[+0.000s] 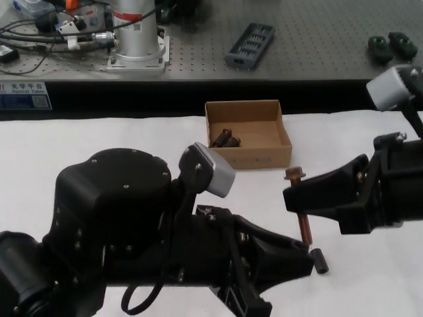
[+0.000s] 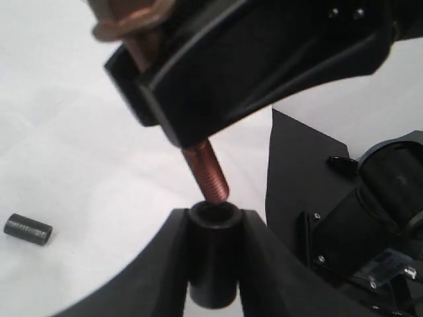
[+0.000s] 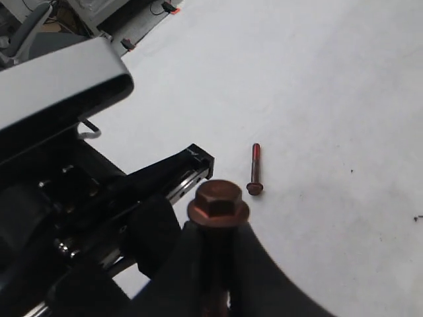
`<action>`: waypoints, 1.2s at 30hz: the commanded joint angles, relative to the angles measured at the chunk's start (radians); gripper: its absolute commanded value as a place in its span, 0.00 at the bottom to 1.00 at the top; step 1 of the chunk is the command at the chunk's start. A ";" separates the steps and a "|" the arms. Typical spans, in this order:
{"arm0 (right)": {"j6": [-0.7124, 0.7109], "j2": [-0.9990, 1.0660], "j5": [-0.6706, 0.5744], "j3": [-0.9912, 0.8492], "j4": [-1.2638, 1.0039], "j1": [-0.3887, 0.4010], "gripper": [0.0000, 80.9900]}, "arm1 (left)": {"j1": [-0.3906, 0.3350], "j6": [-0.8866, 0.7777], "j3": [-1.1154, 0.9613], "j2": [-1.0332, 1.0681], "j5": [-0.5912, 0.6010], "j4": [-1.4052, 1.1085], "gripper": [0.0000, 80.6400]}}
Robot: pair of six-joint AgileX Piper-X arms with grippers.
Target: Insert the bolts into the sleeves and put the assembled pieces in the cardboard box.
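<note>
My left gripper (image 2: 213, 223) is shut on a black sleeve (image 2: 213, 264), held upright with its open end up. Directly above, my right gripper (image 3: 217, 232) is shut on a copper bolt (image 3: 218, 203) with its hex head on top. The threaded tip of the bolt (image 2: 206, 175) hangs just over the sleeve's mouth, touching or nearly so. In the high view the two grippers meet right of centre, with the bolt (image 1: 304, 218) vertical between them. A loose sleeve (image 1: 320, 260) lies just beside them on the white cloth. The cardboard box (image 1: 277, 157) farther back holds assembled pieces (image 1: 225, 139).
A spare bolt (image 3: 254, 170) lies flat on the white cloth. Behind the cloth runs a perforated metal bench with a metal post base (image 1: 137, 46), cables and a dark slotted rack (image 1: 250, 43). The left arm's bulky body (image 1: 112, 218) fills the near left.
</note>
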 commanded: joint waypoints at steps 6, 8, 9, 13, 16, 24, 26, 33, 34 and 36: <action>-0.046 -0.007 -0.024 -0.004 -0.047 -0.002 0.01 | 0.002 -0.135 0.132 0.003 -0.158 -0.337 0.15; -0.046 -0.007 -0.024 -0.004 -0.073 -0.002 0.01 | 0.002 -0.135 0.156 0.003 -0.164 -0.357 0.15; -0.046 -0.007 -0.024 -0.004 -0.086 -0.002 0.01 | 0.002 -0.135 0.164 0.003 -0.163 -0.360 0.15; -0.021 -0.007 -0.052 0.035 -0.176 -0.002 0.01 | 0.002 -0.106 0.171 0.007 -0.163 -0.359 0.15; 0.069 -0.007 -0.072 0.102 -0.300 -0.002 0.01 | 0.002 -0.104 0.171 0.031 -0.158 -0.360 0.15; 0.175 -0.009 -0.075 0.220 -0.518 -0.002 0.01 | 0.002 -0.108 0.171 0.093 -0.130 -0.416 0.15; 0.177 -0.008 -0.075 0.234 -0.544 -0.002 0.01 | 0.002 -0.114 0.171 0.093 -0.135 -0.433 0.15; 0.220 -0.008 -0.073 0.290 -0.644 -0.002 0.01 | 0.002 -0.116 0.171 0.093 -0.139 -0.436 0.15; 0.223 -0.008 -0.070 0.295 -0.644 -0.002 0.01 | 0.002 -0.116 0.171 0.093 -0.139 -0.436 0.15; 0.226 -0.008 -0.067 0.295 -0.644 -0.002 0.01 | 0.002 -0.116 0.171 0.093 -0.135 -0.436 0.15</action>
